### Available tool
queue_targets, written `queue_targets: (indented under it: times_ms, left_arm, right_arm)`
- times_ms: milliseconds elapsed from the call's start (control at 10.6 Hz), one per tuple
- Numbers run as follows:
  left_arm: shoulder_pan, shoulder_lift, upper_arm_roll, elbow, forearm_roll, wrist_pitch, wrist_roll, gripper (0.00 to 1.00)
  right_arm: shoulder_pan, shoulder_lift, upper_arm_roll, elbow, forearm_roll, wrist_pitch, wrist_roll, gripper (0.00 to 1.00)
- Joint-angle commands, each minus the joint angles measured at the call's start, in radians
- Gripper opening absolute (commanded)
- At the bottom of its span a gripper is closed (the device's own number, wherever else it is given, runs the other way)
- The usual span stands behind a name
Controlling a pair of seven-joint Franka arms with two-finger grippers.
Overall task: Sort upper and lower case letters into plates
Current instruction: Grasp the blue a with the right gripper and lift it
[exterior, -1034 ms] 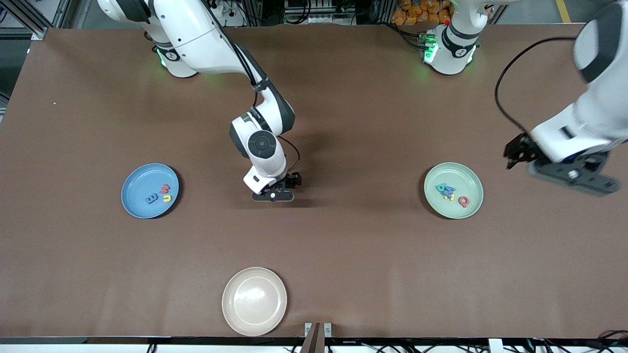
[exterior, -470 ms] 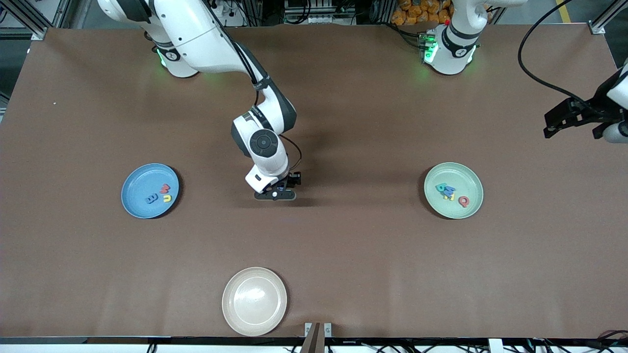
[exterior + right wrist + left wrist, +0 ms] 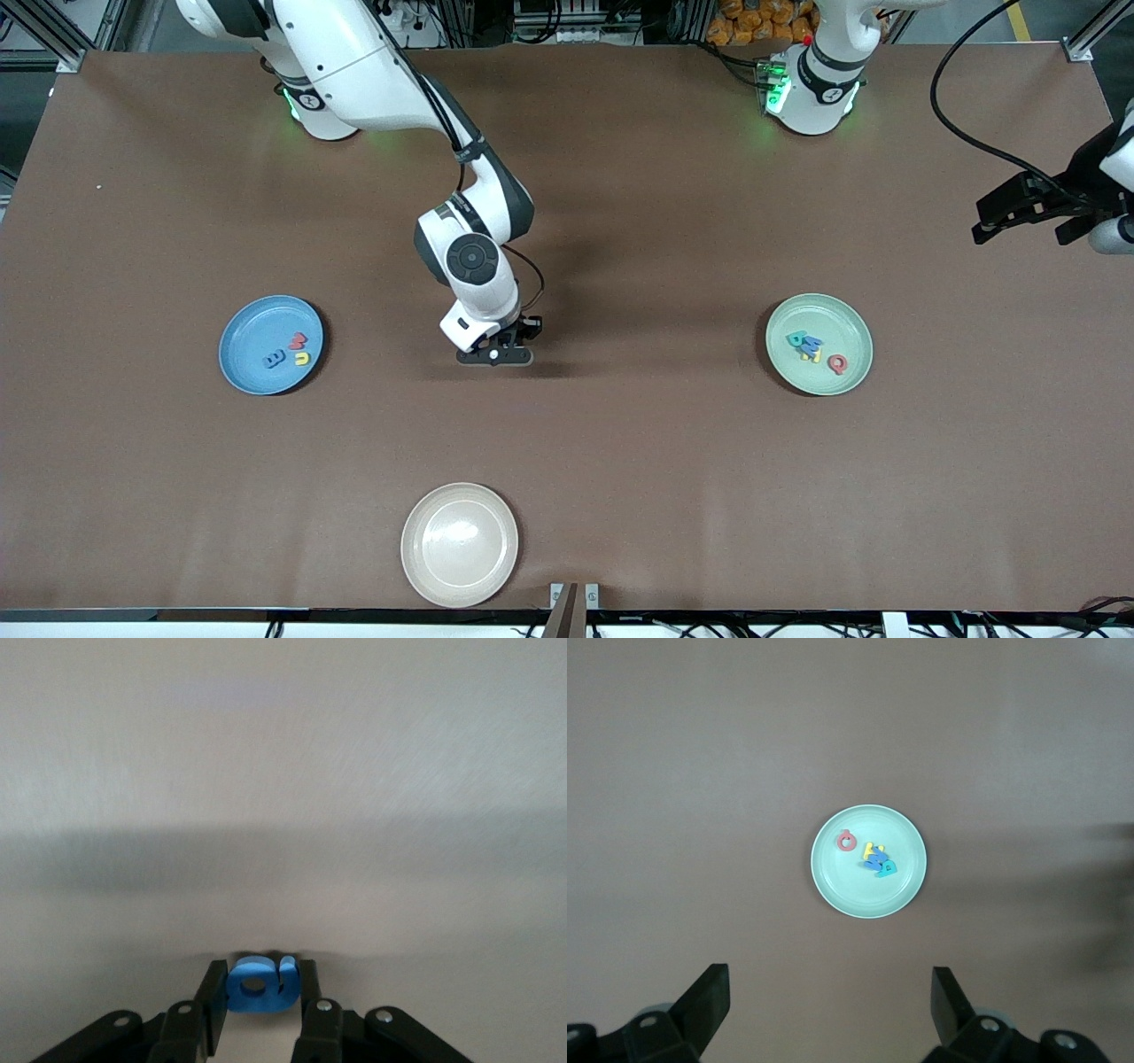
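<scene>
Now your right gripper sits low on the surface, jaws pinched on a blue foam letter lying flat between them, ready for lifting. Your left gripper waits high, jaws wide and empty, the mint plate well below them.

1. This is a robotics lab or test cell.
2. Two white arms are bolted at one edge of a table covered in plain brown sheet, their bases lit green.
3. Aluminium framing, loose cables and equipment racks line the edge by the bases.
4. Plates sit well apart, as in a set-up trial.
</scene>
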Motion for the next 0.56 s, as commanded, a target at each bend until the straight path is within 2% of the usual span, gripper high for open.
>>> queue_targets:
  times_ms: [0,282,470]
  left_arm:
    - [0.027,-0.015,-0.020,-0.010,-0.015,-0.003,-0.012,1.00]
    - [0.031,-0.021,-0.020,-0.011,-0.016,-0.006,-0.002,1.00]
    - [0.030,-0.018,-0.020,-0.013,-0.015,-0.003,-0.005,1.00]
  right_arm:
    - [-0.088,-0.084,0.012,-0.014,0.002,-0.080,-0.082,0.00]
    - [-0.211,-0.159,0.011,-0.057,-0.006,-0.148,-0.281,0.00]
    - [-0.304,-0.233,0.008,-0.147,-0.021,-0.162,-0.445,0.00]
